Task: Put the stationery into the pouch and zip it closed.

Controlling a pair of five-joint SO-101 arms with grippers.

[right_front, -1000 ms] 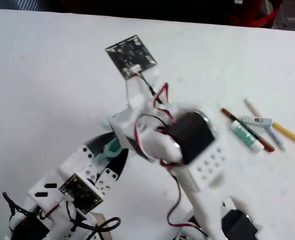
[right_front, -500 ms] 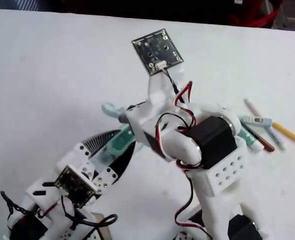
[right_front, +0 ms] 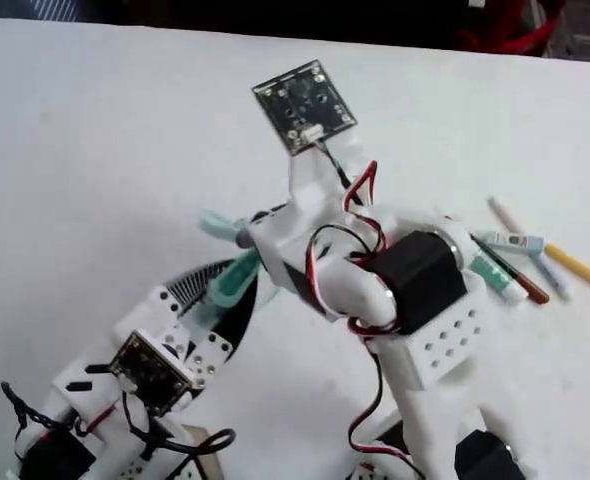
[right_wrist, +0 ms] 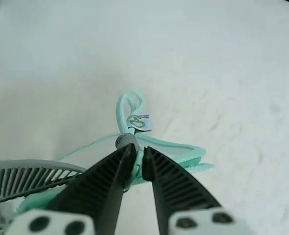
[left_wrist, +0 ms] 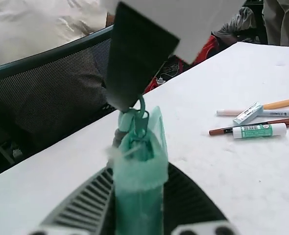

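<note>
— Where is the pouch (left_wrist: 138, 147)?
— Over the middle of the tabletop (right_front: 95, 150), toward its near edge. It is mint green and stands on end between the fingers of the left gripper (left_wrist: 140, 172), which press against its two sides.
— And the right gripper (right_wrist: 137, 152)?
— Its black fingers are drawn almost together on the pouch's upper end. They pinch green fabric just below a small grey metal piece (right_wrist: 127, 141). Whether that piece is the zip's slider cannot be told.
— Any writing?
— A small white tag (right_wrist: 139, 122) sits by the cord loop (right_wrist: 129, 104) at that end. It bears a green-and-yellow mark and dark print too small to read. The glue stick (left_wrist: 259, 130) has a green label, and its lettering is just as illegible.
— Where does the stationery lie?
— Near the tabletop's right edge, well apart from the pouch. The brown pencil (left_wrist: 220, 130) lies just beside the glue stick. Beyond them are a yellow pencil (left_wrist: 283, 103), a white pen (left_wrist: 228, 112) and a pale blue piece (left_wrist: 248, 113) across the pen, its kind hard to make out.
— What is hidden?
— In the high view the right arm (right_front: 415, 290) covers much of the pouch and one end of the glue stick. The pouch's zip line cannot be followed, so whether it is open or closed stays unclear.
</note>
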